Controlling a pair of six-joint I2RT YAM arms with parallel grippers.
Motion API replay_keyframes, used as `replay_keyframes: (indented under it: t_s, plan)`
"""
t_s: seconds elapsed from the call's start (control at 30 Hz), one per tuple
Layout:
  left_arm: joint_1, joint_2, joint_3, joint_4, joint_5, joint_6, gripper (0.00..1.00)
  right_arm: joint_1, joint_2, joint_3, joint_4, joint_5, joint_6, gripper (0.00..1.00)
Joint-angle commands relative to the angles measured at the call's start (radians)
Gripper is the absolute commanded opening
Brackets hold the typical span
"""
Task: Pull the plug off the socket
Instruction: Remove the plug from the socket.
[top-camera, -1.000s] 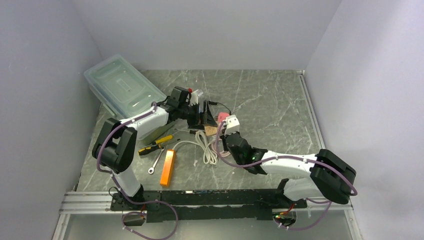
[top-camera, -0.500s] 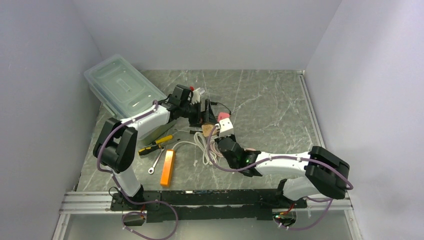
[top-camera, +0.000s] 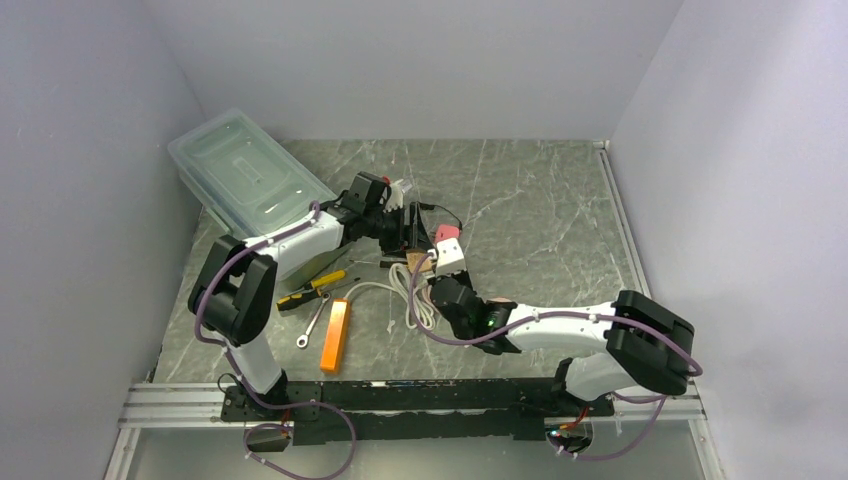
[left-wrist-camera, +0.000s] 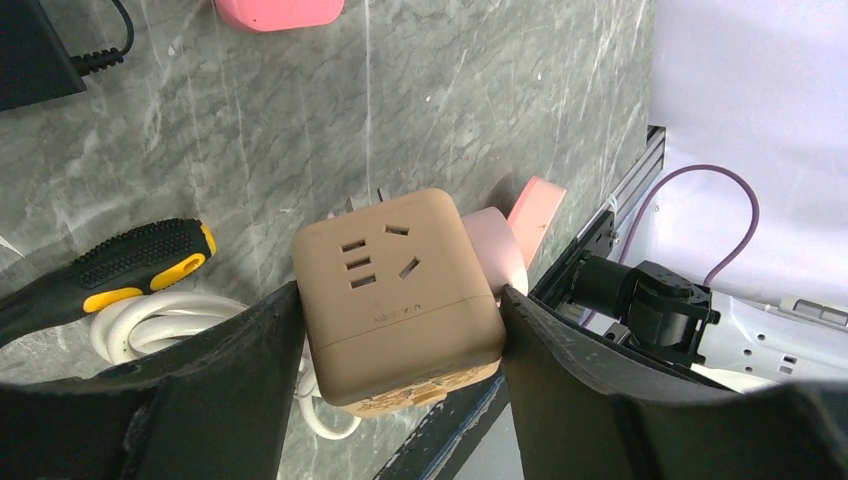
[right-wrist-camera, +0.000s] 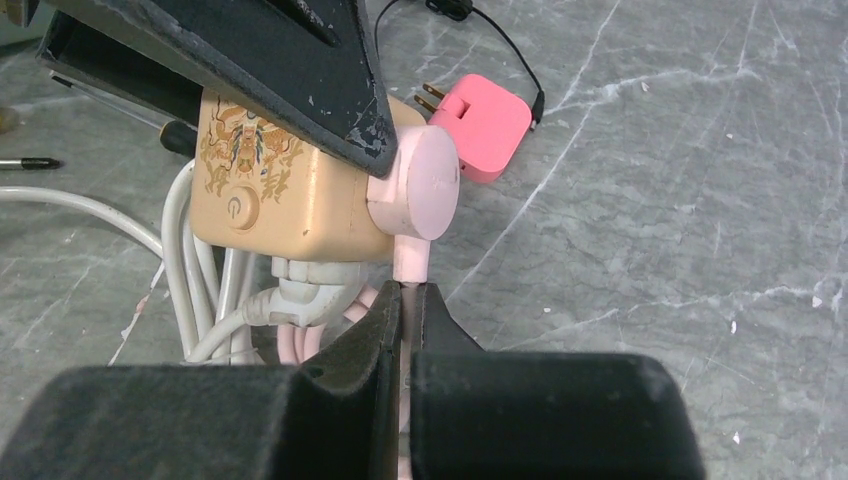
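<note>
Left end effector (left-wrist-camera: 402, 296) clamps the tan socket (right-wrist-camera: 290, 190). Right end effector (right-wrist-camera: 405, 298) pinches the pink plug (right-wrist-camera: 425, 185) by its neck, at the socket's 3 o'clock

A robotics lab test cell: two white robot arms, the left (top-camera: 290, 240) and the right (top-camera: 560, 325), trailing purple cables, are bolted to an aluminium rail (top-camera: 170, 400) at the near edge of a grey marble-patterned tabletop (top-camera: 540, 200). Plain pale walls (top-camera: 420, 60) box the table in on three sides. Staged props lie on it like a bench exercise: a screwdriver (top-camera: 312, 288), a wrench (top-camera: 314, 325), an orange block (top-camera: 336, 335) and a clear plastic bin (top-camera: 245, 175).
</note>
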Motion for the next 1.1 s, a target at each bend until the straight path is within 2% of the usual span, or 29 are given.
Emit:
replay_keyframes:
  t_s: [0.0, 0.17, 0.2, 0.23, 0.27, 0.3, 0.4, 0.47, 0.6, 0.7, 0.83, 1.07]
  plan:
    - [-0.003, 0.001, 0.011, 0.019, 0.009, -0.005, 0.46, 0.006, -0.007, 0.056, 0.064, 0.070, 0.020, 0.00]
    - [0.006, -0.002, 0.028, 0.003, 0.025, 0.031, 0.09, 0.000, -0.039, 0.034, 0.086, -0.021, 0.026, 0.00]
    - [0.013, -0.020, 0.026, 0.011, 0.036, 0.048, 0.01, -0.006, -0.053, 0.025, 0.092, -0.053, 0.027, 0.06]
    - [0.022, -0.037, 0.021, 0.026, 0.048, 0.065, 0.00, -0.023, -0.070, 0.012, 0.096, -0.082, 0.035, 0.16]
    - [0.025, -0.061, 0.011, 0.047, 0.054, 0.086, 0.00, -0.041, -0.089, -0.002, 0.101, -0.121, 0.040, 0.32]
    - [0.026, -0.086, -0.002, 0.059, 0.049, 0.111, 0.00, -0.060, -0.108, -0.018, 0.114, -0.176, 0.039, 0.42]
    - [0.025, -0.160, -0.051, 0.093, 0.017, 0.153, 0.00, -0.133, -0.173, -0.073, 0.168, -0.367, 0.039, 0.63]
    - [0.025, -0.192, -0.073, 0.109, 0.014, 0.152, 0.00, -0.209, -0.208, -0.104, 0.189, -0.553, 0.063, 0.71]
    - [0.025, -0.232, -0.077, 0.103, 0.000, 0.177, 0.00, -0.355, -0.254, -0.148, 0.220, -0.857, 0.078, 0.75]
    - [0.025, -0.255, -0.074, 0.101, 0.001, 0.221, 0.00, -0.405, -0.251, -0.141, 0.220, -1.009, 0.086, 0.73]
    - [0.025, -0.276, -0.079, 0.121, 0.031, 0.248, 0.00, -0.422, -0.224, -0.142, 0.252, -1.096, 0.103, 0.61]
    - [0.025, -0.265, -0.074, 0.134, 0.089, 0.267, 0.00, -0.422, -0.179, -0.123, 0.251, -1.099, 0.105, 0.57]
